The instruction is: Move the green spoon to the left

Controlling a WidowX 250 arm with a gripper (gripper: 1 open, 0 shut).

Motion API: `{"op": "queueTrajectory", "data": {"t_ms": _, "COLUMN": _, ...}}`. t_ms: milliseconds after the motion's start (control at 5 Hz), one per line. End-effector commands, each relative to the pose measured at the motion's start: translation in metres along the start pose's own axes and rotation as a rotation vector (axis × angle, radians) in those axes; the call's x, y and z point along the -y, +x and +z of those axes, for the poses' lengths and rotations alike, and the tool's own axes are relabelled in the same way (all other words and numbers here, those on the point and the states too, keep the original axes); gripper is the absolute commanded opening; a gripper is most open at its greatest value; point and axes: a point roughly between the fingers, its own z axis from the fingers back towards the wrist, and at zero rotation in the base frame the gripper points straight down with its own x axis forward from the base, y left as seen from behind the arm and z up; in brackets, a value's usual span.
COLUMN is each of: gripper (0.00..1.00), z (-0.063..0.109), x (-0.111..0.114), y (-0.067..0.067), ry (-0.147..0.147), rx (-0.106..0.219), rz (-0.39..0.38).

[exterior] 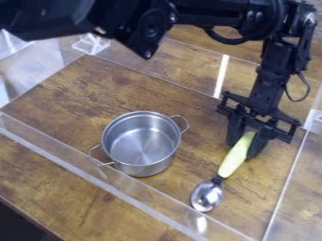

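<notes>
Clear plastic walls (51, 151) fence in the wooden tabletop (88, 89), with a low transparent rim running along the near edge and up the left side. At the far left, outside that fence, stand some see-through plastic stands (88, 42), partly hidden by a dark blurred shape at the top of the view.

Left of centre sits a steel two-handled pot (141, 142), upright and empty, its handles pointing near-left and far-right. It rests well apart from everything else.

To the right of the pot, near the front edge, lies the green spoon (225, 171). Its shiny round bowl points toward the near side and lies on the wood, while the thick yellow-green handle runs away to the far right and rises slightly.

Over the far end of that handle comes the black robot arm (277, 56), reaching down steeply from the upper right. Its claw (250, 141) has its dark fingers on either side of the handle's upper end, closed onto it, so the spoon is gripped at its tip.
</notes>
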Motion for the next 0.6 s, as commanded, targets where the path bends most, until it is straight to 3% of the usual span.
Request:
{"op": "queueTrajectory", "data": {"t_ms": 0, "gripper": 0.00, "z": 0.022, "x": -0.003, "y": 0.013, "ry": -0.028, "rx": 0.050, "rz": 0.001}}
{"op": "queueTrajectory", "data": {"t_ms": 400, "gripper": 0.00, "z": 0.024, "x": -0.003, "y": 0.024, "ry": -0.071, "rx": 0.027, "rz": 0.016}}
